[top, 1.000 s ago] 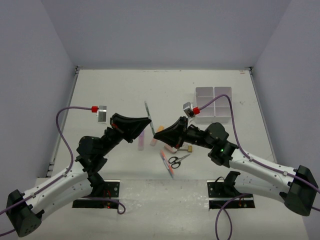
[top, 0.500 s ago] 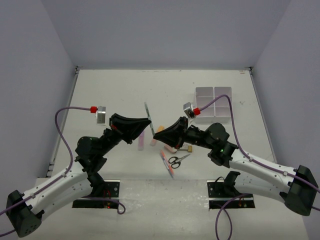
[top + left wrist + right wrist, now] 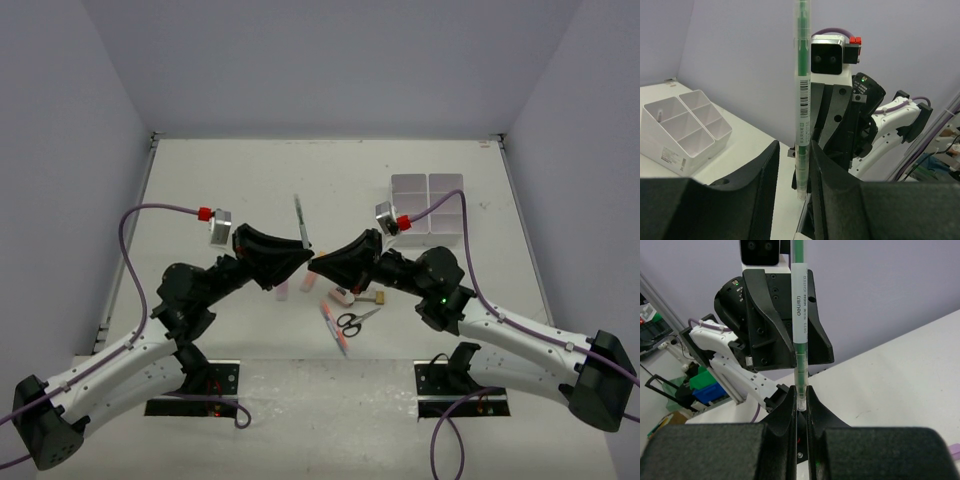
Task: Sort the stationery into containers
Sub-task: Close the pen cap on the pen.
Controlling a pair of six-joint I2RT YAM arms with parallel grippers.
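A green-grey pen (image 3: 301,222) stands upright above the table between my two grippers. My right gripper (image 3: 799,390) is shut on the pen's (image 3: 799,315) lower end; in the top view it (image 3: 319,263) comes in from the right. My left gripper (image 3: 792,147) is open around the same pen (image 3: 802,100), which lies against its right finger with a gap to the left finger; in the top view it (image 3: 302,258) comes in from the left. The white six-compartment organiser (image 3: 428,208) stands at the far right and also shows in the left wrist view (image 3: 685,130).
On the table under and in front of the grippers lie black-handled scissors (image 3: 352,320), a pink-red pen (image 3: 334,328), a white eraser (image 3: 342,296), a tan eraser (image 3: 380,297), a lilac highlighter (image 3: 283,291) and an orange-peach highlighter (image 3: 308,282).
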